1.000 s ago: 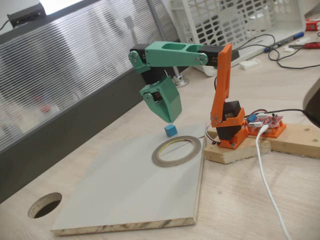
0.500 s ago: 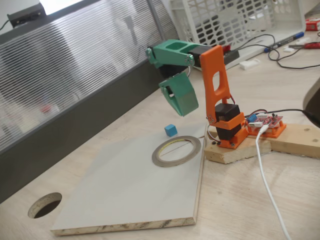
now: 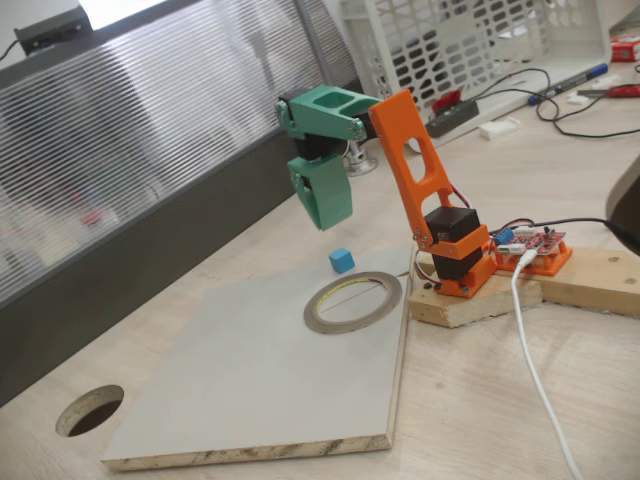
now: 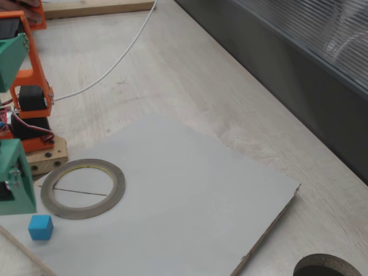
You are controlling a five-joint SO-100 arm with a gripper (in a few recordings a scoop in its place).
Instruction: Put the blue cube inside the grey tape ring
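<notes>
Unmarked blue cube (image 3: 341, 261) sits just outside grey tape ring (image 3: 353, 301); gripper (image 3: 325, 222) fingers are shut

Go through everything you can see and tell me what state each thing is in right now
blue cube: resting on the board, outside the ring, not held
grey tape ring: lying flat on the board, hole empty
gripper: raised above the cube, holding nothing; shut
grey board: flat on the table
</notes>
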